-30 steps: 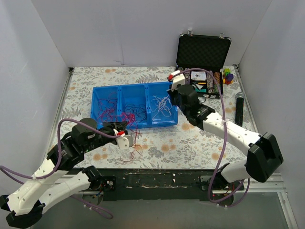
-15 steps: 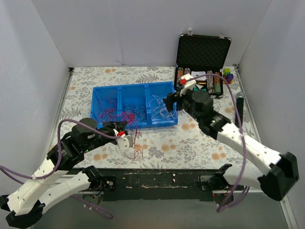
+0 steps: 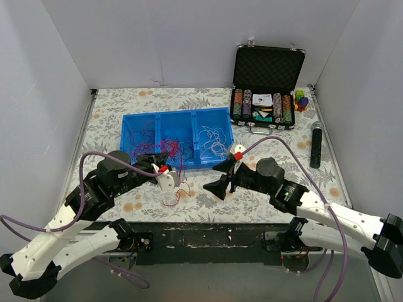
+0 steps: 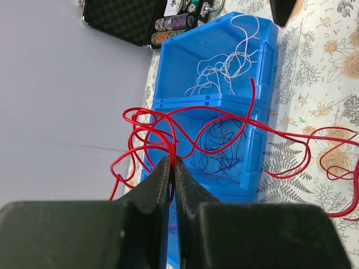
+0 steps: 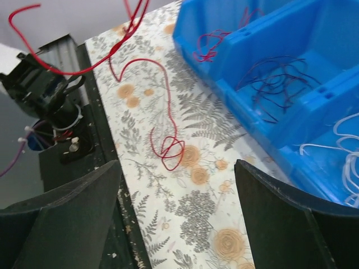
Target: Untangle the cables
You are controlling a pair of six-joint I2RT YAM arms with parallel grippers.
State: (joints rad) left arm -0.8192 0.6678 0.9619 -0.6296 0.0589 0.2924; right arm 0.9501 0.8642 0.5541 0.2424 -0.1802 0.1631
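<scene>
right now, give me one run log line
left claw: shut on red cables | right claw: open, empty, above table | untangling: not done

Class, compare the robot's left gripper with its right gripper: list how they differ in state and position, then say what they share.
The left gripper has its jaws shut on a red cable; the right gripper has its jaws wide open, holding nothing. The left gripper is in front of the blue bin, by its middle compartment; the right gripper is by its right compartment. Both are on the bin's near side, over the floral tablecloth.
</scene>
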